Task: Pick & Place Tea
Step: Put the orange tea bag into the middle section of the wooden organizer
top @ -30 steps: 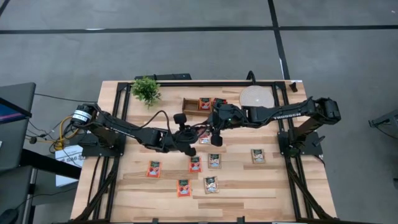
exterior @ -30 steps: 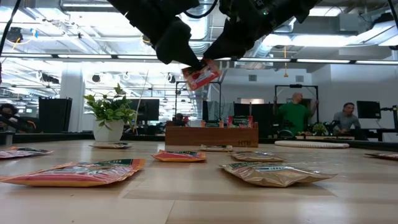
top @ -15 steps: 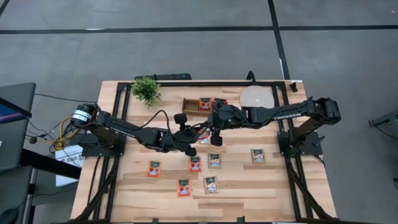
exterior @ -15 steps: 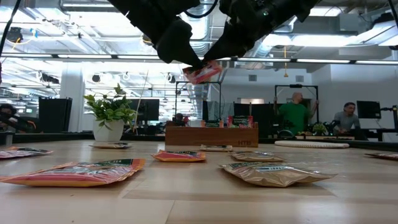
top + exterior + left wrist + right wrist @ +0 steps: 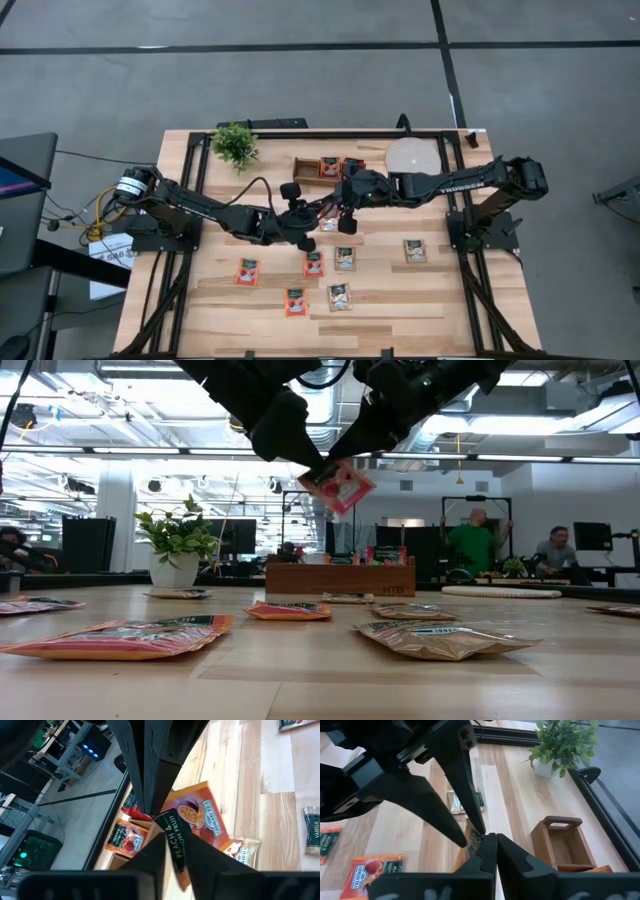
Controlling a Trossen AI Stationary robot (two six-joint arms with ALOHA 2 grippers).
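red sachet [image 5: 340,486] mid-air between both grippers, hanging tilted; right gripper [image 5: 345,450] pinches top corner; left gripper [image 5: 308,460] fingers narrowly parted, touching; tray [image 5: 340,577] behind, below.

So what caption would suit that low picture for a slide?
Handover in mid-air: the right gripper pinches a red-orange tea sachet beside the left gripper, above sachets lying on the table.

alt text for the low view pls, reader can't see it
Two dark robot arms meet above a wooden table, a red-orange tea sachet hanging at the tips of the left gripper and right gripper. Below, more sachets lie flat, with a wooden tray and potted plant behind.
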